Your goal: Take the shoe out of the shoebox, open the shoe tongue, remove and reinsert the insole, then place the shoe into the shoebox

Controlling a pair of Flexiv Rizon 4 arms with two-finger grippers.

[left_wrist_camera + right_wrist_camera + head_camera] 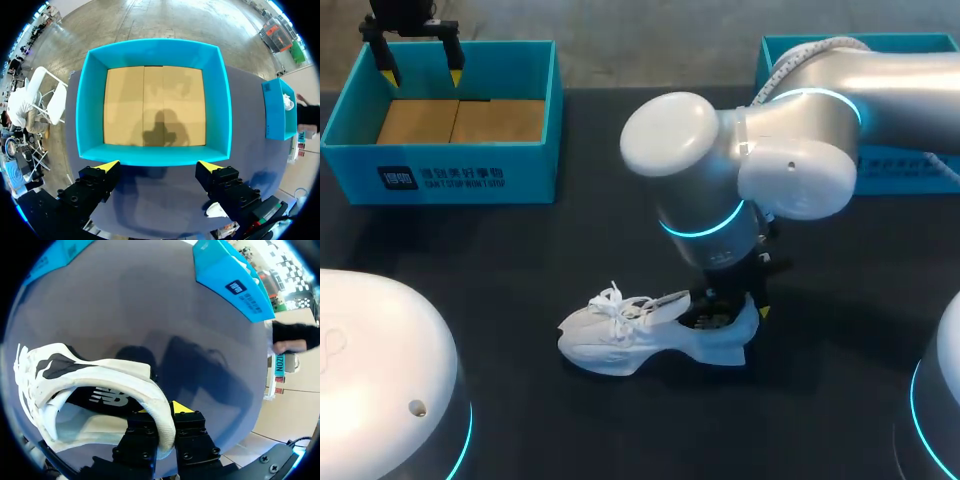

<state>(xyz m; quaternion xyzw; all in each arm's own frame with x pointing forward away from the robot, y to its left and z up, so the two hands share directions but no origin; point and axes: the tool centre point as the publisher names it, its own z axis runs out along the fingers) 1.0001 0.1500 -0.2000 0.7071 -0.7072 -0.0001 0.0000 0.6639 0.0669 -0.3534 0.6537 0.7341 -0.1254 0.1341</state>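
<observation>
Right wrist view showed the right gripper (162, 411) pinching the heel rim of the white shoe (107, 371), one finger inside the opening and the other outside against the back of the heel. The rest of the shoe stretched away ahead of and beside the fingers, with its dark lining showing in the open mouth. Seen from the head camera, the shoe (650, 335) stood on its sole on the dark table (520, 300), roughly in the middle, toe toward the left side and laces (612, 300) loose over the front. The right gripper (730, 305) came down on the heel end from above, so the shoe lay under and between its fingers.

Farther back on the left, the blue shoebox (450, 170) sat open, its brown cardboard floor bare. The left gripper (420, 60) hung over the box's far edge with fingers spread and nothing between them; in its own wrist view the left gripper (160, 167) sat above the shoebox (155, 155), apart from it. A second blue box (790, 48) stood at the far right, partly behind the right arm.
</observation>
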